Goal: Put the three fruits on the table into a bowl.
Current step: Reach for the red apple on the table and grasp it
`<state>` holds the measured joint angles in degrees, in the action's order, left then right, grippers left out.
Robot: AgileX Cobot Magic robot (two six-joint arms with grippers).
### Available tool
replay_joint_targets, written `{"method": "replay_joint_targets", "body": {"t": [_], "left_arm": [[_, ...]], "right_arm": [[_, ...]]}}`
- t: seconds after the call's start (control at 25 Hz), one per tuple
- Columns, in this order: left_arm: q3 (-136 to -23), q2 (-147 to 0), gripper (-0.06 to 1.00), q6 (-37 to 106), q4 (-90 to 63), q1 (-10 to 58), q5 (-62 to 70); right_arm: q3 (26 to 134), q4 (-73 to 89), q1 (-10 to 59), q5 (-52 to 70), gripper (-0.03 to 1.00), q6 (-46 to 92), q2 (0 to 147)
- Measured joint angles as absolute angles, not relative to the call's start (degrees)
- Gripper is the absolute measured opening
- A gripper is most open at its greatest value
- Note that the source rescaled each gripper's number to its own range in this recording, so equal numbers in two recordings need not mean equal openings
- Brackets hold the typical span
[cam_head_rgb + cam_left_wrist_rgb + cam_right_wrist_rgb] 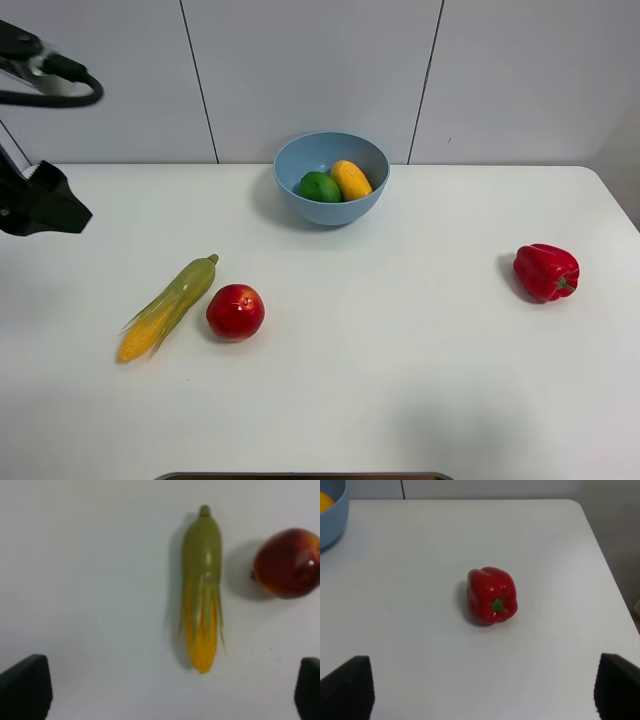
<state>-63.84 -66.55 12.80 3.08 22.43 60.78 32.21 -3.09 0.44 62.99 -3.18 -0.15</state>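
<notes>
Apple [287, 562] seemingly ahead of left gripper [165, 692]

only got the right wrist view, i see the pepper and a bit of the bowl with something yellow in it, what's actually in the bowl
Observer: Two fruits are in the bowl: a green lime and a yellow mango, side by side.
Operator: ok and where's the apple, can't see it at all
Observer: The apple is not in the bowl. It lies on the table, toward the left front in the high view, close beside a corn cob with a narrow gap between them.
</notes>
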Motion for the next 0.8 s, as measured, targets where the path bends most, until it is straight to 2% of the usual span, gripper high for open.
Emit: {"method": "replay_joint_targets", "body": {"t": [0.12, 0.32, 0.56, 0.8], "left_arm": [[-63.9, -69.3, 1.0, 12.99, 4.1, 28.46, 60.03], [-63.9, -72.99, 1.0, 15.18, 4.21, 34.63, 55.46], [-63.9, -79.12, 1.0, 16.57, 2.14, 36.34, 53.41], [-63.9, -84.98, 1.0, 11.96, 0.0, 36.34, 51.3]], "right_arm": [[32.21, -3.09, 0.44, 62.99, 0.98, -3.18, -0.15], [32.21, -3.09, 0.44, 62.99, 0.98, -3.18, -0.15], [32.21, -3.09, 0.44, 62.99, 0.98, -3.18, -0.15], [32.21, -3.09, 0.44, 62.99, 0.98, -3.18, -0.15]]}}
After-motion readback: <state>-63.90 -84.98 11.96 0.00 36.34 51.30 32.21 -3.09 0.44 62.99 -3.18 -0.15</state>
